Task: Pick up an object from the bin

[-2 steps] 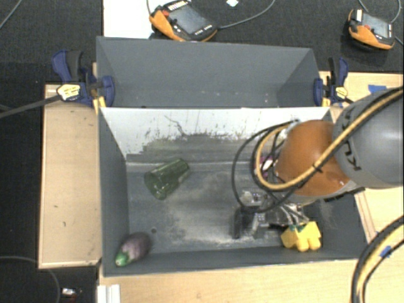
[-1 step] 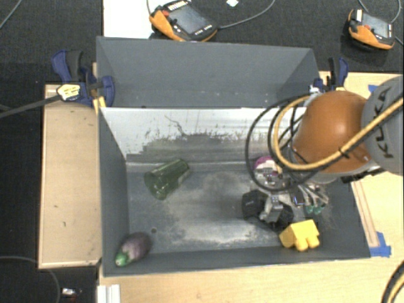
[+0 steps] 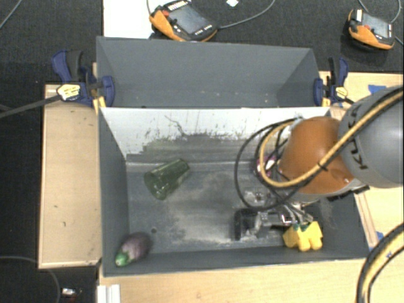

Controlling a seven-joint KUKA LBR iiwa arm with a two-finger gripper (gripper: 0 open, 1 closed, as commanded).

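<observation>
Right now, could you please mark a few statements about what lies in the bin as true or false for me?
1. A green cup lies on its side in the left half of the bin. True.
2. A purple toy sits in the far right corner. False: the purple toy is in the near left corner.
3. A yellow object lies by the near wall, on the right. True.
4. The green cup touches the purple toy. False: they lie apart.
5. The arm reaches over the left half. False: the arm is over the right half.
</observation>
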